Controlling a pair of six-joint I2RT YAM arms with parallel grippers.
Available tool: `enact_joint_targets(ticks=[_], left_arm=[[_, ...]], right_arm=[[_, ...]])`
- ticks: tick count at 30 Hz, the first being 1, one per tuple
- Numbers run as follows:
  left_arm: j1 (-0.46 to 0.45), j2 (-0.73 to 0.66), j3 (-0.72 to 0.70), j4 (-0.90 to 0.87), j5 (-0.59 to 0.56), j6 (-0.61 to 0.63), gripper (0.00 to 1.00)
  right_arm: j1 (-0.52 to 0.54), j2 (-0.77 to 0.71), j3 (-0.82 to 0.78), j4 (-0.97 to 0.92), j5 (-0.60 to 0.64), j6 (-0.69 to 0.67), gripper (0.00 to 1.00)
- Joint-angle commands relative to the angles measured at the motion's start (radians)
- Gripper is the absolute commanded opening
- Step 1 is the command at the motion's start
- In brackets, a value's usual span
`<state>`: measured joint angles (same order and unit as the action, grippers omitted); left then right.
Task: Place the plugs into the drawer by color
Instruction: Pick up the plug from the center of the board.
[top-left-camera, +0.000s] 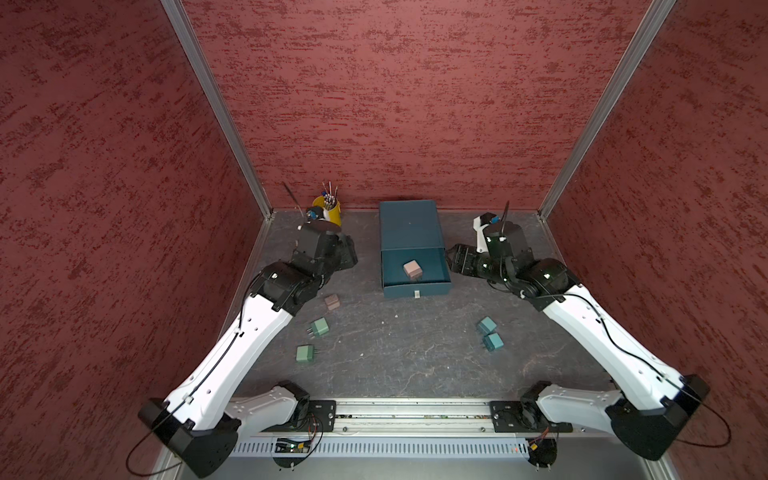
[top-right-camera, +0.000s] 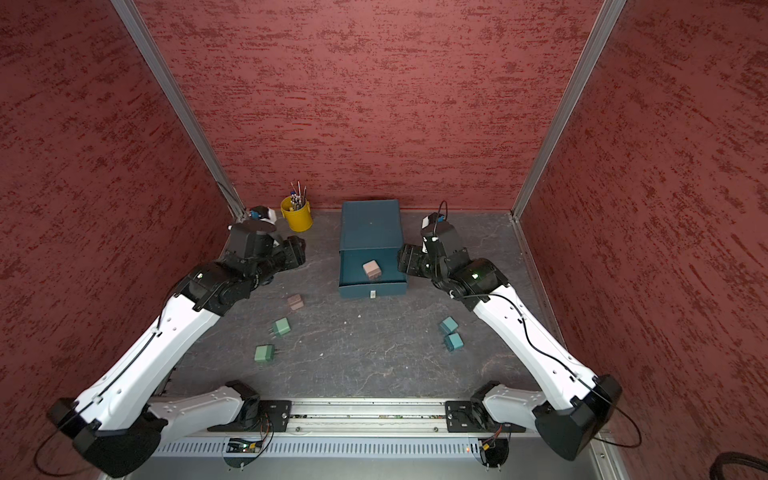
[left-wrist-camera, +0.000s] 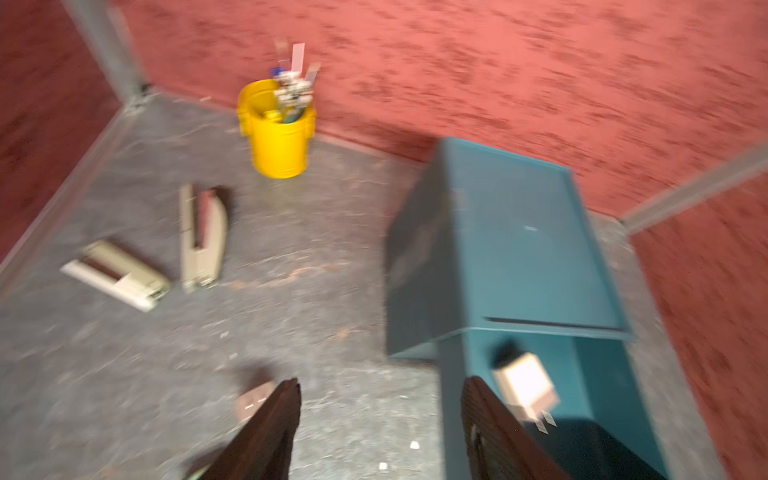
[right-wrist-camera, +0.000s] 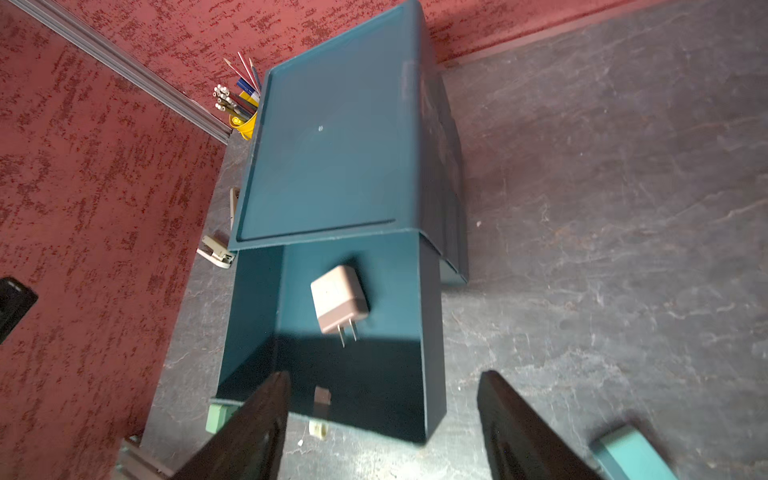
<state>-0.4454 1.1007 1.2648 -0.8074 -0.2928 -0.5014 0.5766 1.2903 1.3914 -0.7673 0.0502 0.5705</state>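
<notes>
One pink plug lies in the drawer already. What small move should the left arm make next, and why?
Probably bring the left gripper down toward the loose pink plug on the table. Its jaws stand open and empty, that plug lies nearest this arm, and the stored pink plug in the open drawer lacks its match.

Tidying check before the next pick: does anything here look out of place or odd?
Nothing looks damaged or spilled. The pink plug in the open drawer lies skewed to its walls, prongs toward the drawer front. A few pale specks dot the table.
</notes>
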Motion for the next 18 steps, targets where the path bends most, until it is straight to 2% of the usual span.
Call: enact_joint_targets(ticks=[1, 4, 7, 11, 18], left_arm=[[0.092, -0.033, -0.126, -0.016, 0.098, -0.050, 0.69], [0.183, -0.060, -0.248, 0.020, 0.194, -0.094, 0.72], [0.230, -0.055, -0.336, 0.047, 0.218, -0.128, 0.74], [0.273, -0.030, -0.430, 0.107, 0.228, -0.157, 0.90], [0.315, 0.070, -0.482, 0.212, 0.287, -0.165, 0.91]], right_arm=[[-0.023, 0.098, 0.091, -0.009, 0.034, -0.051, 0.75], [-0.053, 0.183, 0.171, -0.005, 0.022, -0.073, 0.75], [-0.088, 0.272, 0.237, -0.008, -0.006, -0.087, 0.75], [-0.117, 0.367, 0.292, -0.018, -0.047, -0.101, 0.73], [-0.123, 0.402, 0.314, -0.023, -0.057, -0.126, 0.72]])
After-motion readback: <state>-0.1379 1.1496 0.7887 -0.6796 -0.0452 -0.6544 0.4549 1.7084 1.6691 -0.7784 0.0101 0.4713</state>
